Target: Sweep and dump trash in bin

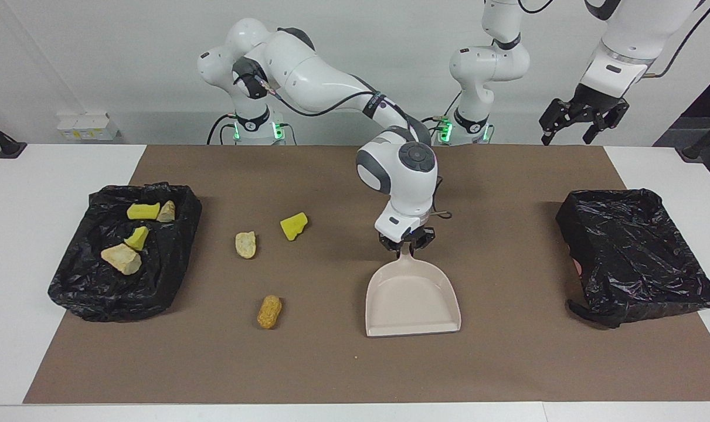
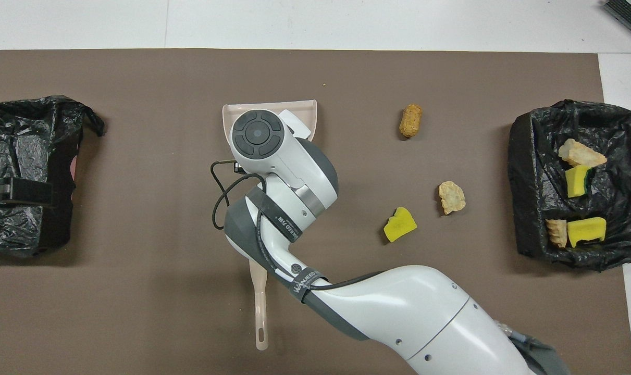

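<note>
Three scraps of trash lie loose on the brown mat: a yellow foam chunk (image 1: pixel 294 226) (image 2: pixel 399 224), a pale beige lump (image 1: pixel 245 244) (image 2: pixel 452 197) and an orange-brown nugget (image 1: pixel 269 311) (image 2: pixel 410 120). Several more scraps (image 1: pixel 121 258) (image 2: pixel 581 153) lie in the black-lined bin (image 1: pixel 73 287) (image 2: pixel 523 156) at the right arm's end. The beige dustpan (image 1: pixel 412 299) (image 2: pixel 305 112) lies flat mid-table and holds nothing. My right gripper (image 1: pixel 406 246) is opening over its handle at the neck. My left gripper (image 1: pixel 583 120) (image 2: pixel 13 190) hangs open, high over the other bin.
A second black-lined bin (image 1: pixel 636 252) (image 2: pixel 28 156) stands at the left arm's end with no scraps showing in it. A long beige handle (image 2: pixel 261 307) sticks out from under my right arm toward the robots. Bare white table borders the mat.
</note>
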Available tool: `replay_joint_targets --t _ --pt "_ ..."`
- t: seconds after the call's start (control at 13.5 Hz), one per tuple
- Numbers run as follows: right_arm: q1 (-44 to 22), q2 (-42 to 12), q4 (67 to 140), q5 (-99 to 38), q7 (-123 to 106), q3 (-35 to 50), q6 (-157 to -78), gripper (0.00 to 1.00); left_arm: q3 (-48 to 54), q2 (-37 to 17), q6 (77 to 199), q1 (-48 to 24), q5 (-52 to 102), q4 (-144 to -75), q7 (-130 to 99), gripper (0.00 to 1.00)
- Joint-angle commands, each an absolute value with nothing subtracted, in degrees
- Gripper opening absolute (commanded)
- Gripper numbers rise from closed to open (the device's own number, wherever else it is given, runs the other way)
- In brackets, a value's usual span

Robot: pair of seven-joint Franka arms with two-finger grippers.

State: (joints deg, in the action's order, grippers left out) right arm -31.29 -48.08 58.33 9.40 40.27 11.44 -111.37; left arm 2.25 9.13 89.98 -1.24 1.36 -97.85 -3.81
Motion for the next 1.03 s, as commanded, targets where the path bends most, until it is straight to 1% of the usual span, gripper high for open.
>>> replay_joint_targets --t 0.0,0.15,0.3,0.37,0.52,0.66,0.74,0.89,0.96 --pt "-31.6 -45.1 59.1 8.4 41.3 11.7 -111.8 0.71 2.7 9.5 88.8 -0.7 0.6 -97.3 -3.7 1.00" --pt "-31.6 -42.4 61.5 8.2 43.1 11.7 -111.4 0.80 2.7 9.5 88.8 -0.7 0.6 -97.3 -3.7 1.00" --pt "-31.7 -39.0 65.1 8.0 45.3 12.0 -111.4 0.82 2.7 9.5 88.8 -0.7 0.6 -97.3 -3.7 1.00" --pt "-32.9 -37.7 67.0 8.0 47.7 12.0 -111.4 0.82 2.7 9.5 88.8 -0.7 0.6 -97.3 -3.7 1.00" --pt "-34.4 -34.4 72.5 7.9 52.4 12.0 -112.0 0.89 2.7 9.6 88.6 -0.8 0.6 -97.4 -4.0 1.00" --pt "-36.3 -30.9 78.2 7.9 56.1 12.0 -112.5 0.96 2.8 9.6 90.2 -0.7 0.8 -97.6 -3.3 1.00" --pt "-36.9 -29.0 81.5 7.9 56.2 12.0 -112.8 0.97 2.7 9.3 92.7 -0.8 1.1 -97.6 -3.3 1.00" --pt "-38.0 -24.6 90.4 7.8 56.3 12.1 -117.1 0.97 2.7 8.5 98.8 -1.1 1.1 -97.7 -3.9 1.00" --pt "-38.1 -22.2 95.4 7.8 56.8 12.5 -120.5 0.97 2.8 7.0 100.3 -1.6 1.1 -97.5 -4.0 1.00"
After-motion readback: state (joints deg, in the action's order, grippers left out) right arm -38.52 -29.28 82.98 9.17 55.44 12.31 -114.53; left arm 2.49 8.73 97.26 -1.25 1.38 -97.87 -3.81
